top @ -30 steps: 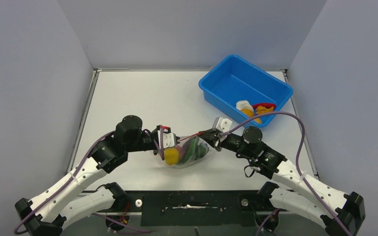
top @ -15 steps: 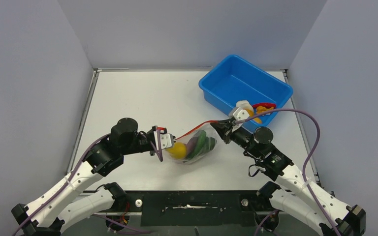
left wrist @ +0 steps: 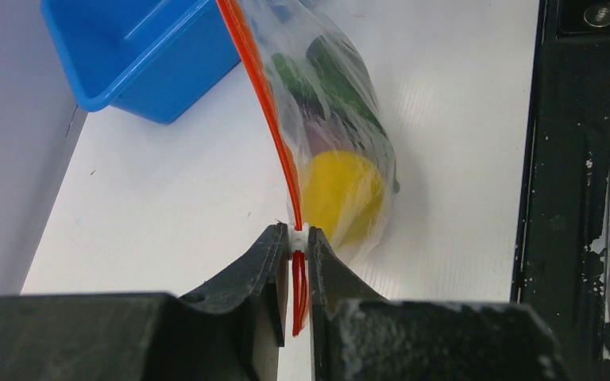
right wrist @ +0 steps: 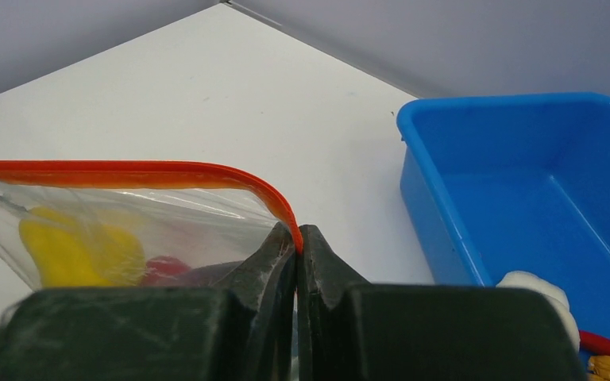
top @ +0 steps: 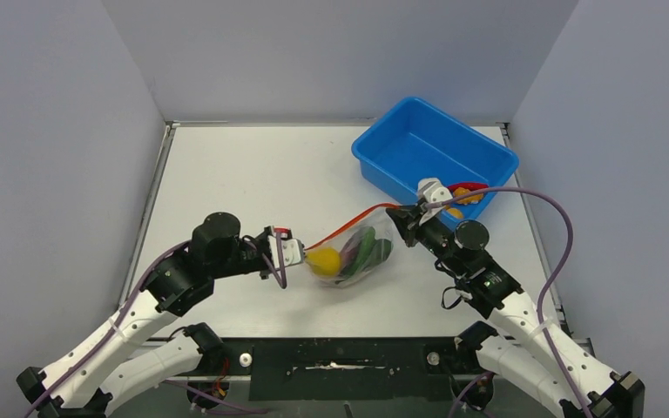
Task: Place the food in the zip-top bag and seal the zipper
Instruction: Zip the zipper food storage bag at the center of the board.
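Note:
The clear zip-top bag (top: 354,254) hangs stretched between my two grippers above the table. It holds a yellow piece (top: 325,260), green pieces (top: 368,251) and purple and red pieces (right wrist: 167,268). The red-orange zipper (top: 341,230) runs taut along its top edge. My left gripper (top: 289,251) is shut on the zipper's left end, on a small white slider (left wrist: 299,234). My right gripper (top: 405,219) is shut on the zipper's right end (right wrist: 295,236). The bag also shows in the left wrist view (left wrist: 330,95) and the right wrist view (right wrist: 111,214).
A blue tub (top: 433,158) stands at the back right, holding a white piece (top: 432,186), a red piece (top: 469,188) and orange pieces (top: 453,212). The tub sits close behind my right gripper. Grey walls enclose the white table (top: 253,174).
The right gripper moved toward the tub and the left one stayed nearly in place. The zipper has drawn out longer and taut, and the bag has shifted right.

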`<state>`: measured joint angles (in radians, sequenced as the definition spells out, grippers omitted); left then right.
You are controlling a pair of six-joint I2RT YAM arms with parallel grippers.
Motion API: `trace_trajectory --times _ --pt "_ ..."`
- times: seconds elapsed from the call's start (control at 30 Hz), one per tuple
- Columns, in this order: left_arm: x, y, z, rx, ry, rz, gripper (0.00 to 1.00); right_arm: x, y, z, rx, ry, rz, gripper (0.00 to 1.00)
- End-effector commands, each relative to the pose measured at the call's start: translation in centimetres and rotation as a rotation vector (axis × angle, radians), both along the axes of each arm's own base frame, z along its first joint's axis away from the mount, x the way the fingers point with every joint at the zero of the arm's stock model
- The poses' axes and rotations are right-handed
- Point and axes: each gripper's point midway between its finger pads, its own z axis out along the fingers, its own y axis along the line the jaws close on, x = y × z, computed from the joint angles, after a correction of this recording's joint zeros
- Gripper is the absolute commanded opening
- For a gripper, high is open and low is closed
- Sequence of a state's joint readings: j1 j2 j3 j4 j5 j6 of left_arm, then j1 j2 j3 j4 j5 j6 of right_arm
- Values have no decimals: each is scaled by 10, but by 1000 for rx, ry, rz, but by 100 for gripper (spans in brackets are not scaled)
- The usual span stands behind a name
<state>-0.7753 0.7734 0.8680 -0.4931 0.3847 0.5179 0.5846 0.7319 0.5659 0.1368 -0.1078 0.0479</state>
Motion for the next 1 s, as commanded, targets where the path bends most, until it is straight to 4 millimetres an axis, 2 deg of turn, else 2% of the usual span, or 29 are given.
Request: trace_trajectory --times 0.0,0.33,0.4,0.57,0.7,0.8,0.9,0.97 --pt "-4 12 7 1 -10 27 0 16 -30 24 55 -69 -149 0" --pt "-2 27 -5 37 -18 88 0 27 -61 16 65 -6 -254 0" --pt "-2 27 -4 35 -14 97 0 26 -62 16 63 0 -252 0" --pt "-4 29 5 -34 -10 124 0 15 -49 12 46 30 -156 0" --pt "-12 30 23 -128 -21 127 0 -3 -36 31 115 19 -63 0" --pt "-15 27 34 -198 -3 130 0 -7 -28 38 129 31 -12 0" --pt "-8 21 30 -240 36 164 0 3 -24 29 102 59 -9 9" --pt "3 20 25 -245 67 223 0 11 -23 22 86 73 -23 22"
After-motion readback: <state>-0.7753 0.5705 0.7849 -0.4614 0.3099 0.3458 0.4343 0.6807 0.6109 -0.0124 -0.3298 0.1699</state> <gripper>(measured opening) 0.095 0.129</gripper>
